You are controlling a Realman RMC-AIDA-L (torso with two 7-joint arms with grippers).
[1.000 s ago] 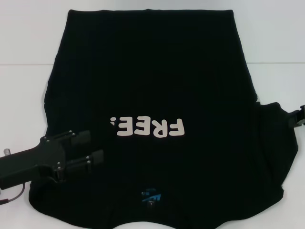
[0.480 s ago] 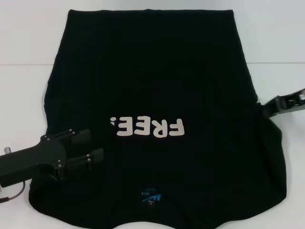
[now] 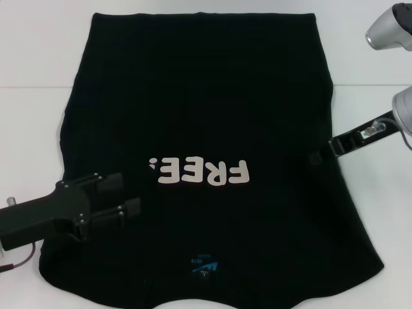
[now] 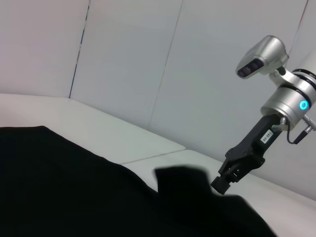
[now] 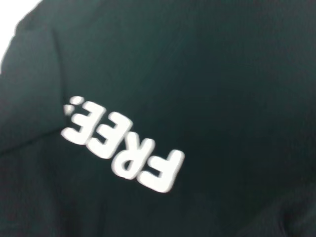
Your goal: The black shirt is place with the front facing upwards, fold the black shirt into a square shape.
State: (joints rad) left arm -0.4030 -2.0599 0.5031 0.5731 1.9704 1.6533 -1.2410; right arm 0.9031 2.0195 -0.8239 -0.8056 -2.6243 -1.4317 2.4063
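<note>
The black shirt (image 3: pixel 206 96) lies spread on the white table, its pale "FREE!" lettering (image 3: pixel 196 172) upside down to me and the blue neck label (image 3: pixel 203 264) near the front edge. My right gripper (image 3: pixel 317 157) reaches in from the right, opening to let go of the shirt's right sleeve, which it has folded inward over the body. In the left wrist view that gripper (image 4: pixel 222 183) hangs beyond the blurred finger of my left gripper. My left gripper (image 3: pixel 125 197) stands open over the shirt's left shoulder area. The right wrist view shows shirt, lettering and a bit of white table at the top left.
Bare white table (image 3: pixel 380 219) lies to the right of the shirt and a narrower strip (image 3: pixel 29 141) to its left. A seam (image 3: pixel 32 87) crosses the tabletop at the back. Pale wall panels (image 4: pixel 148 64) stand behind the table.
My right gripper has travelled inward from the far right edge, carrying the right sleeve over the shirt's body. The shirt's right side now runs straighter. The left arm has barely moved.
</note>
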